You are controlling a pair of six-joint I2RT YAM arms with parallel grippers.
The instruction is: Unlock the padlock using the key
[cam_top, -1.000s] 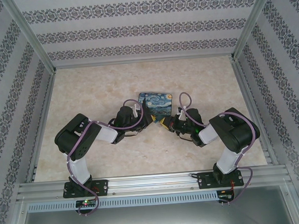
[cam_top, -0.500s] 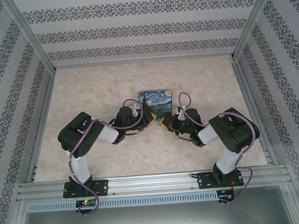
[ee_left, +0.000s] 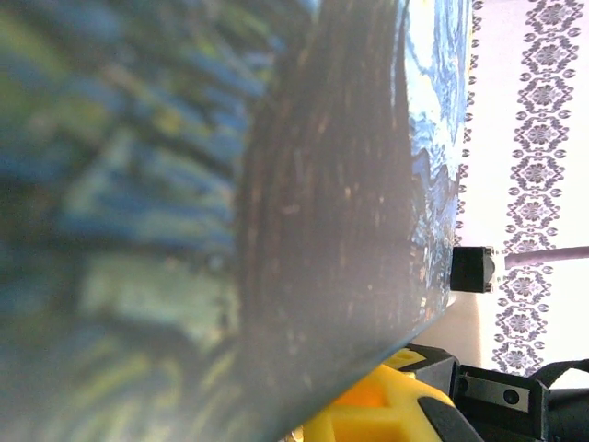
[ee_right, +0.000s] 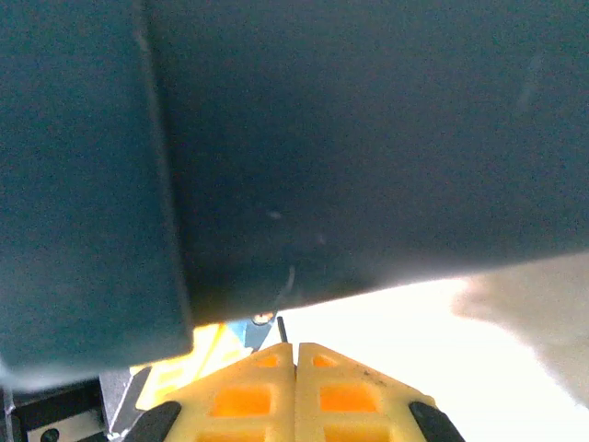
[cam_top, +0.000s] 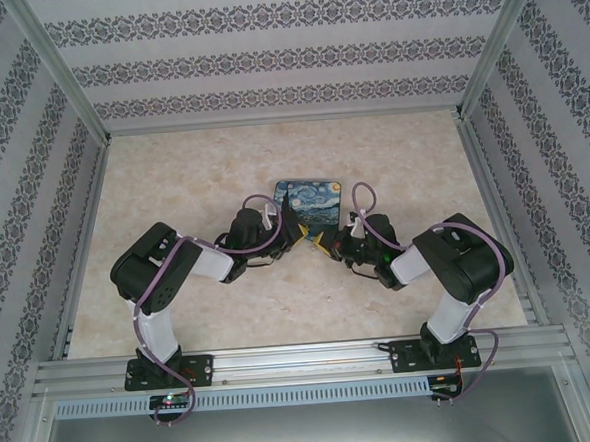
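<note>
Lab test cell: aluminium frame (cam_top: 303, 359), wallpapered panels (cam_top: 285, 61), marble-look tabletop (cam_top: 192, 167).

Starry Night tin (cam_top: 310, 201) near the middle of the marbled table (cam_top: 202, 167) — patterned walls (cam_top: 265, 57) on three sides.

Top camera high behind, both wrist cameras tight against tin (cam_top: 314, 198)
</note>
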